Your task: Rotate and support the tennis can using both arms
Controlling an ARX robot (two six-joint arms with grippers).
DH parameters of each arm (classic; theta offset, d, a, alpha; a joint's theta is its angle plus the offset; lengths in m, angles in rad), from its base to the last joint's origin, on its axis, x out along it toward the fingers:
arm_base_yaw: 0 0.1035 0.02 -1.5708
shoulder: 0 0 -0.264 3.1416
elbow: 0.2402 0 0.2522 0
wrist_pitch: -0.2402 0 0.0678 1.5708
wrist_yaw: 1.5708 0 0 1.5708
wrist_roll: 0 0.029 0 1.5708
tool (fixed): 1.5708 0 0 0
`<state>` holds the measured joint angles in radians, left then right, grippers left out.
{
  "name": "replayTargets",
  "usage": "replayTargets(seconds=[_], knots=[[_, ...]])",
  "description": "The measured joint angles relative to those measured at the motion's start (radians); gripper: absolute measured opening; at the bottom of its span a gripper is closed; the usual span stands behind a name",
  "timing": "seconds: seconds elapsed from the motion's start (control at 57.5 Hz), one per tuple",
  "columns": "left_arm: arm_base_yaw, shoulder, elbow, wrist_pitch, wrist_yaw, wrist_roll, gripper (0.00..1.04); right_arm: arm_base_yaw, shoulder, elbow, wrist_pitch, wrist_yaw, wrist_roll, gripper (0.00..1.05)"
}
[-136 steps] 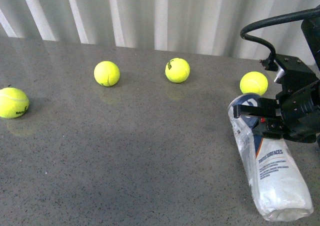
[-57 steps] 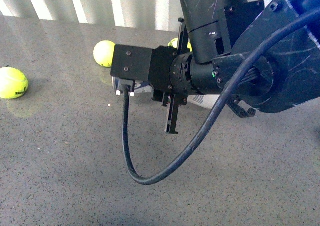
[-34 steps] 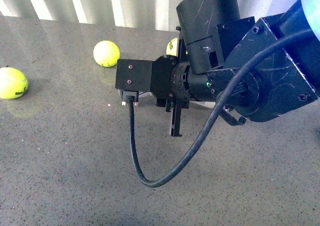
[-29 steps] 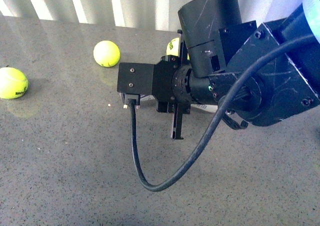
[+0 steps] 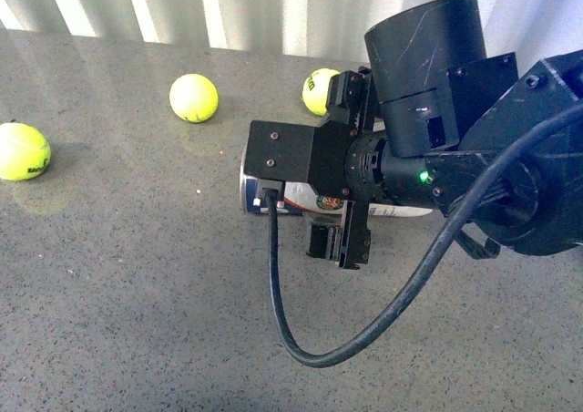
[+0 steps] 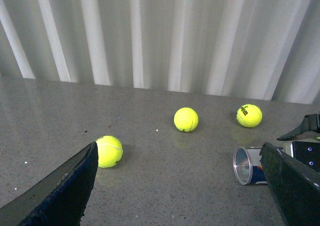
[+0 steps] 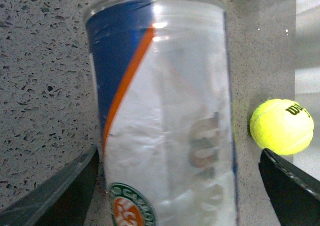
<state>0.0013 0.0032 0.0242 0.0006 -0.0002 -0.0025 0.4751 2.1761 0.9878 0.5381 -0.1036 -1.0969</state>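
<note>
Tennis can on its side, centre of counter, mouth facing left; right jaws straddle it wide open, left jaws open, empty; judged: close right squarely on label before rotating, left supporting mouth end.

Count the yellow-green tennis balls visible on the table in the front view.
3. The far-left ball sits alone; the second ball lies left of centre, further back; the third ball peeks from behind the right arm, which may hide others.

The clear, navy-and-white-labelled tennis can lies on its side mid-frame, mouth leftward, beneath the black right arm.
</note>
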Motion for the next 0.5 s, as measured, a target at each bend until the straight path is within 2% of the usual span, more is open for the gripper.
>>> replayTargets(seconds=[0.087,0.505], knots=[[0.0,0.0,0.0,0.0,0.0,0.0,0.98,-0.006,-0.029,-0.012,-0.007,-0.003,0.014,0.97],[0.0,0.0,0.0,0.0,0.0,0.0,0.98,-0.069,-0.197,-0.098,-0.032,-0.011,0.092,0.97]])
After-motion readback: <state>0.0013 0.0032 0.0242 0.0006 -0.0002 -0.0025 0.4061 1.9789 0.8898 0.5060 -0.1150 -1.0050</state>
